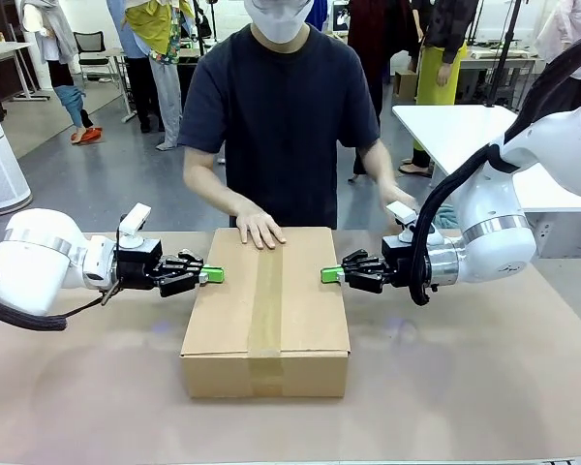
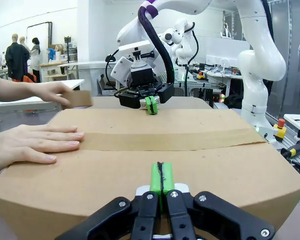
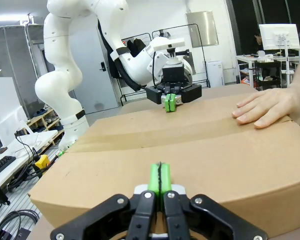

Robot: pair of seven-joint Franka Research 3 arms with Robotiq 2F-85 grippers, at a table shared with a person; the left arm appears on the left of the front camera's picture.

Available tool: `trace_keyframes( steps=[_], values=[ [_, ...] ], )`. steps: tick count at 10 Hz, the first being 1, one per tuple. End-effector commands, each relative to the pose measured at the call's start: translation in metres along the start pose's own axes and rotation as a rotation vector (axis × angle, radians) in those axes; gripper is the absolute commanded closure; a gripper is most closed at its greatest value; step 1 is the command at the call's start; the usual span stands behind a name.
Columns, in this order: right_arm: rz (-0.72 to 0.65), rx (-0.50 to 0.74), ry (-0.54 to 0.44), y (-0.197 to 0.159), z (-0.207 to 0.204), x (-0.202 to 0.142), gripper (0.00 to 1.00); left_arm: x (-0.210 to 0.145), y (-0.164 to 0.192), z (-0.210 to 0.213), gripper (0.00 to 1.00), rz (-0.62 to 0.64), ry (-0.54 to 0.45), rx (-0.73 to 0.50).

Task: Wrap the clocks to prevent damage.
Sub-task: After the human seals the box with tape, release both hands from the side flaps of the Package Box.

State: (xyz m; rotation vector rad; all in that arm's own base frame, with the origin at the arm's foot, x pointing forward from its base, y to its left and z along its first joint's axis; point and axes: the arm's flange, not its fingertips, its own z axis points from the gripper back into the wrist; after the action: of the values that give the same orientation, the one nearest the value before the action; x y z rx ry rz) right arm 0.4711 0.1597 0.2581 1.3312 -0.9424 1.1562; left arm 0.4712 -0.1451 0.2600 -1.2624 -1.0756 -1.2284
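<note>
Front view: our left claw [image 1: 213, 275] and right claw [image 1: 329, 275], both closed on nothing, flank the taped brown cardboard box [image 1: 266, 315]; the person's hand [image 1: 260, 230] steadies its far edge.
Left wrist view: box straight ahead; we reach over its near edge.
Right wrist view: box ahead; we match the opposite claw.

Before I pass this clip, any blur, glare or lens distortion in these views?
Front view: sharp, evenly lit, soft shadow under the cardboard box. Left wrist view: wide-angle bend bows the box edge; left claw crisp, background slightly soft. Right wrist view: same bowing; right claw sharp; the bright monitor washes out.
</note>
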Motion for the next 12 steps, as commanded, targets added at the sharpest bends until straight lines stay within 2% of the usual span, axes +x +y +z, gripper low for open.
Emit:
trace_keyframes(
  steps=[1,11,12],
  values=[
    [-0.009,-0.007,0.010,-0.001,0.000,-0.001,0.99,-0.002,-0.002,-0.003,1.00,-0.004,-0.002,0.008],
    [0.000,0.000,0.000,0.000,0.000,0.000,0.99,0.000,0.000,0.000,1.00,0.000,0.000,0.000],
    [0.000,-0.003,0.054,0.010,0.006,0.018,0.99,0.024,0.000,0.006,1.00,-0.031,0.113,0.000]
  ],
)
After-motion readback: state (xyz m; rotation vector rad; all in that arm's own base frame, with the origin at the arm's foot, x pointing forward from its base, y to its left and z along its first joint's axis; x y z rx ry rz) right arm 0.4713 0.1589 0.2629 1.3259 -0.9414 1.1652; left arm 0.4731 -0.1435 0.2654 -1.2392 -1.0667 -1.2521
